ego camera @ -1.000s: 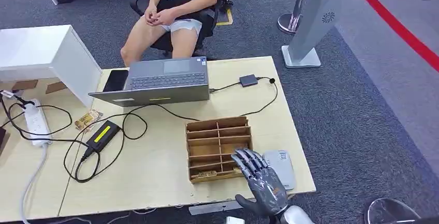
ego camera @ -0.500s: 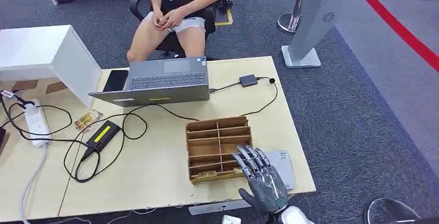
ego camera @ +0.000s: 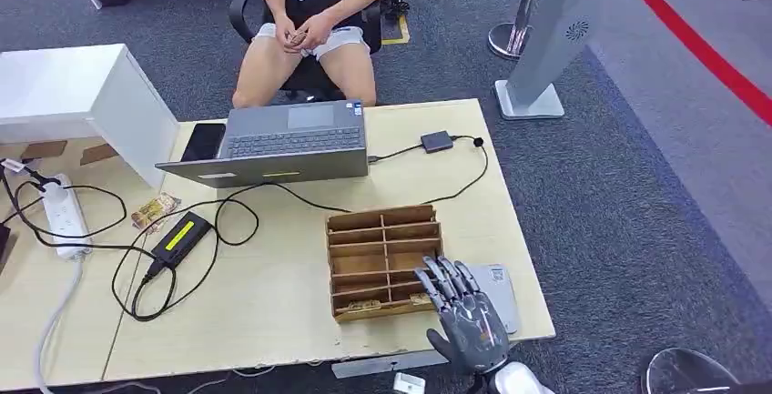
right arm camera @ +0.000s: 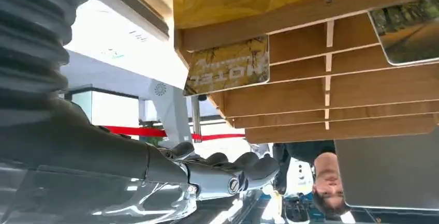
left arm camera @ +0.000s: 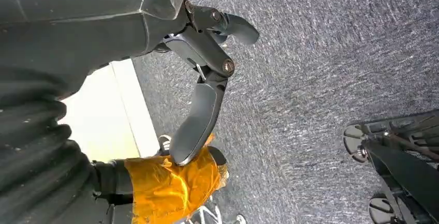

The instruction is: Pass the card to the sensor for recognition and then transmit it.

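A wooden slotted card rack [ego camera: 385, 259] sits mid-table, a card [right arm camera: 228, 72] standing in its near-right slot, just beyond the fingertips. The right hand [ego camera: 462, 315] hovers at that corner, fingers spread and empty — the reach for the card looks to be the step in hand. Next it must pinch the card's edge, then carry it to the grey sensor [ego camera: 497, 289] just right. The left hand [left arm camera: 202, 69] hangs over carpet, fingers apart, holding nothing.
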Robot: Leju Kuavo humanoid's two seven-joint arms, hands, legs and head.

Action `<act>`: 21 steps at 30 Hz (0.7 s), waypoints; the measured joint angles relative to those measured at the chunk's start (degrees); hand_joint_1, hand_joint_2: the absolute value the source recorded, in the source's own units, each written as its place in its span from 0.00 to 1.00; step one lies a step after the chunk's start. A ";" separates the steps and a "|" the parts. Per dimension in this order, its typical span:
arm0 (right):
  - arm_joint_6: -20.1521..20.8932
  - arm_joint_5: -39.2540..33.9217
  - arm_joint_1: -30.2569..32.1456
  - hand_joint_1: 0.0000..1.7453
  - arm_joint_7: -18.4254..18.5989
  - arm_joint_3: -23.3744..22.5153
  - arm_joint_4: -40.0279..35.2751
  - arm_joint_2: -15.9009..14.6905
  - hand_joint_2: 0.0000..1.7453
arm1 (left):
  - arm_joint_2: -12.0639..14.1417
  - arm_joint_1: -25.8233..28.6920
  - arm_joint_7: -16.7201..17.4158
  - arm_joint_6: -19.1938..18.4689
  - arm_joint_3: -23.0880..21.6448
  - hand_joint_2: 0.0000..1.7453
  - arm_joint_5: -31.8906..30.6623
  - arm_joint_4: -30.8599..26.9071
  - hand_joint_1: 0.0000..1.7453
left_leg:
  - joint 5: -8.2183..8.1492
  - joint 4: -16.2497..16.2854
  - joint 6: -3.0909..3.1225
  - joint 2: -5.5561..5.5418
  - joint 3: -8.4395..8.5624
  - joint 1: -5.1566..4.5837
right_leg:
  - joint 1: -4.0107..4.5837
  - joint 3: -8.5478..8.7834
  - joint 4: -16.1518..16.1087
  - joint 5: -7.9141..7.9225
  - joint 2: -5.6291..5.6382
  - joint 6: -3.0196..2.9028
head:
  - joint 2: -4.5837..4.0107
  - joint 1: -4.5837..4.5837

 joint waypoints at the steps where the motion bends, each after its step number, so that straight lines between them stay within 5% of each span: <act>1: 0.00 0.11 0.00 0.06 0.00 -0.04 0.02 0.02 1.00 | 0.00 0.00 0.00 0.00 0.00 1.00 -0.02 0.00 0.00 | 0.00 0.00 0.00 0.00 0.00 0.00 | 0.00 0.00 0.00 0.00 0.00 0.00 | 0.00 0.00; 2: 0.00 0.28 -0.01 0.30 0.00 -0.13 0.07 0.02 1.00 | 0.00 0.00 0.00 0.00 0.02 1.00 -0.04 0.00 0.00 | 0.00 0.00 0.00 0.00 0.00 0.00 | 0.00 0.00 0.00 0.00 0.00 0.00 | 0.00 0.00; 3: 0.02 0.35 -0.01 0.80 0.02 -0.17 0.18 0.06 1.00 | 0.00 -0.01 0.00 0.02 0.02 1.00 -0.06 0.00 0.00 | 0.00 0.00 0.00 0.00 0.00 0.00 | 0.00 0.00 0.00 0.00 0.00 0.00 | 0.00 0.00; 4: 0.09 0.44 -0.02 0.85 0.04 -0.24 0.28 0.15 1.00 | 0.00 -0.01 0.00 0.02 0.04 1.00 -0.07 0.00 0.00 | 0.00 0.00 0.00 0.00 0.00 0.00 | 0.00 0.00 0.00 0.00 0.00 0.00 | 0.02 0.00; 11: 0.17 0.48 -0.04 0.81 0.07 -0.33 0.79 0.22 1.00 | 0.00 -0.11 0.00 0.00 0.09 1.00 -0.24 0.00 0.00 | 0.00 0.00 0.00 0.00 0.00 0.00 | 0.00 0.00 0.00 0.00 0.00 0.00 | 0.00 0.00; 12: 0.17 0.48 -0.05 0.72 0.07 -0.33 0.85 0.22 1.00 | 0.00 -0.12 0.00 0.00 0.11 1.00 -0.24 0.00 0.00 | 0.00 0.00 0.00 0.00 0.00 0.00 | 0.00 0.00 0.00 0.00 0.00 0.00 | 0.00 0.00; 20: 0.18 3.93 -0.70 0.85 1.55 -0.33 0.85 0.22 1.00 | 0.00 -0.34 0.00 -0.17 0.39 1.00 -0.52 0.00 0.00 | 0.00 0.00 0.00 0.00 0.00 0.00 | 0.00 0.00 0.00 0.00 0.00 0.00 | 0.00 0.00; 21: -0.09 5.76 -0.71 0.93 2.35 -0.33 0.85 0.22 1.00 | 0.00 -0.37 0.00 -0.17 0.39 1.00 -0.61 0.00 0.00 | 0.00 0.00 0.00 0.00 0.00 0.00 | 0.00 0.00 0.00 0.00 0.00 0.00 | 0.00 0.00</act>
